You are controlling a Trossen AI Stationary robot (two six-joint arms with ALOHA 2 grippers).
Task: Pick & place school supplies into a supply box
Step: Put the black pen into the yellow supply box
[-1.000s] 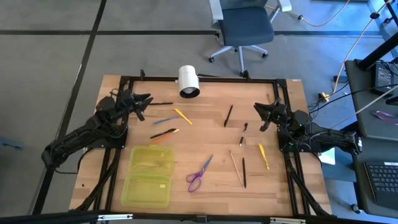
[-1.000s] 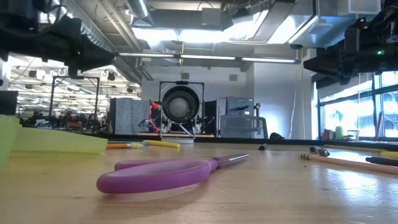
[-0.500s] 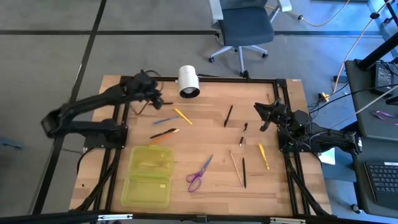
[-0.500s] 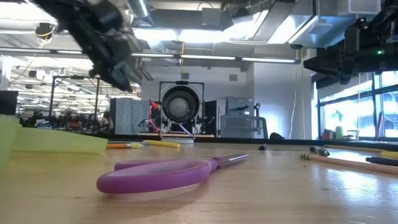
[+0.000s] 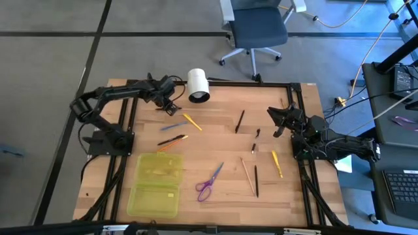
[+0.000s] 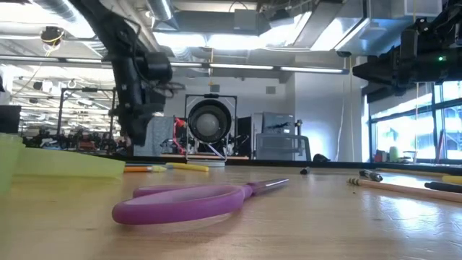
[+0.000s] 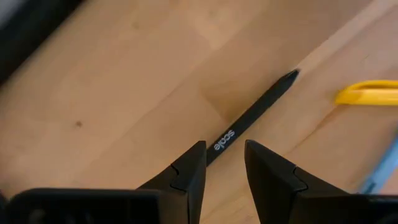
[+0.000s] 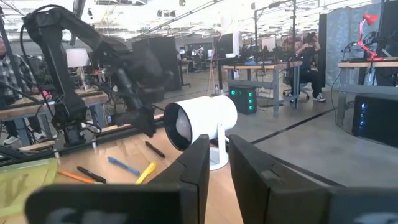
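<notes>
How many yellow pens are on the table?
2. One yellow pen lies near the white cylinder, beside a blue pen. The other lies near the right arm. More could be hiding in the box.

On the counter [image 5: 222, 140]: one pair of purple scissors [image 5: 209, 182], one yellow-green pencil case [image 5: 155, 185], one white cylinder [image 5: 198, 85], and roughly ten scattered pens and pencils [image 5: 256, 181].
</notes>
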